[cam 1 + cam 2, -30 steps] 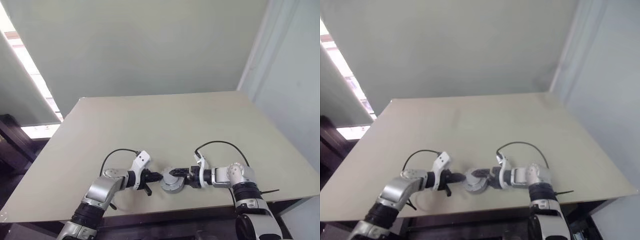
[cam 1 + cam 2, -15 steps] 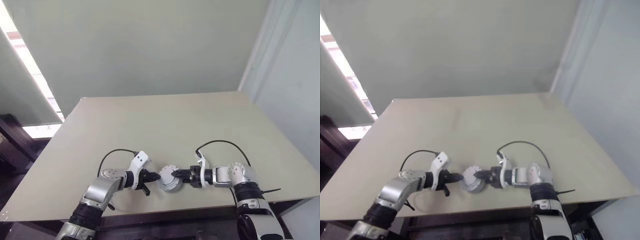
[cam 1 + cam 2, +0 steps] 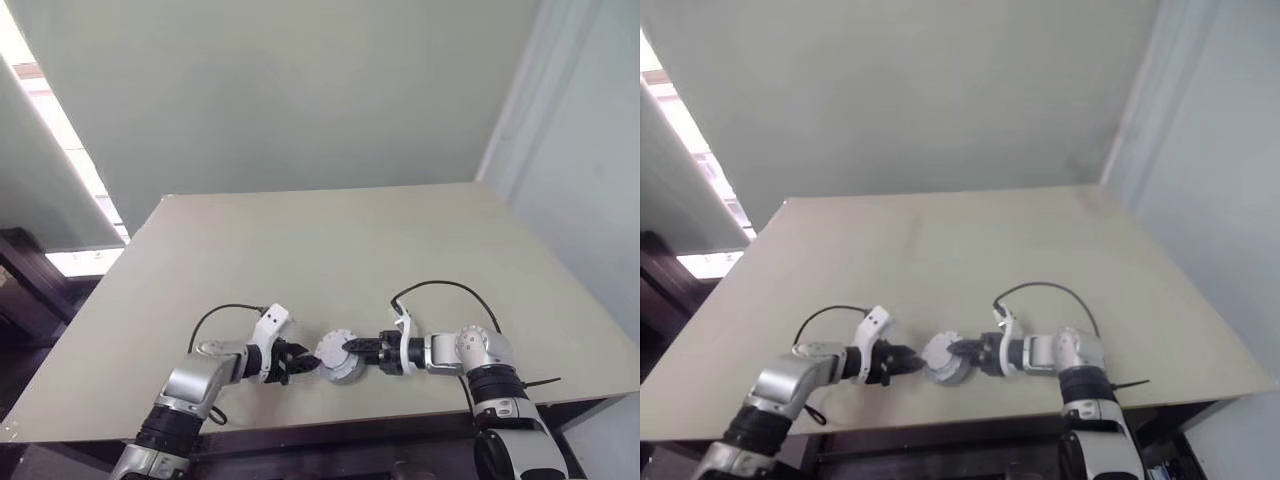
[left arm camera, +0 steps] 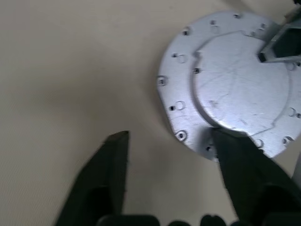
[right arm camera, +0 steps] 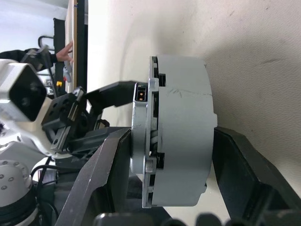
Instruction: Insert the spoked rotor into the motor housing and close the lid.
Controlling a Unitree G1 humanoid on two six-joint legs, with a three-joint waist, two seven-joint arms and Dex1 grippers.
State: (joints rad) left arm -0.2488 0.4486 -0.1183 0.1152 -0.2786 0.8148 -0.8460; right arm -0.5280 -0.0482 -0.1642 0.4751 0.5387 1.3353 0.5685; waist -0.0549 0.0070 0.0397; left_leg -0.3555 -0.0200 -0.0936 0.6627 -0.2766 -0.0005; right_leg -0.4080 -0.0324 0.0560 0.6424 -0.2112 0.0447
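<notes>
A round silver motor (image 3: 336, 356) sits near the front edge of the pale desk (image 3: 330, 250), midway between the two arms; its top face is a flat flanged disc ringed with small screw holes, as the left wrist view shows (image 4: 230, 80), and in the right wrist view it reads as a thick grey drum with a thin flange plate at one end (image 5: 176, 127); I cannot tell from these views which part is housing and which is lid, and no copper windings or spoked rotor can be made out; the right gripper (image 3: 352, 349) reaches in from the right, pointing left, its jaws set on either side of the drum and gripping it across its thickness, one finger (image 5: 101, 179) against the flange side and the other against the opposite flat end; the left gripper (image 3: 296, 361) lies just beside the motor on its left, its jaws spread open with bare desk between them; one left finger (image 4: 110, 160) is clear of the motor, the other (image 4: 235, 160) overlaps the flange rim in the wrist view, though whether it touches cannot be told; a black cable (image 3: 435, 288) loops above the right wrist.
</notes>
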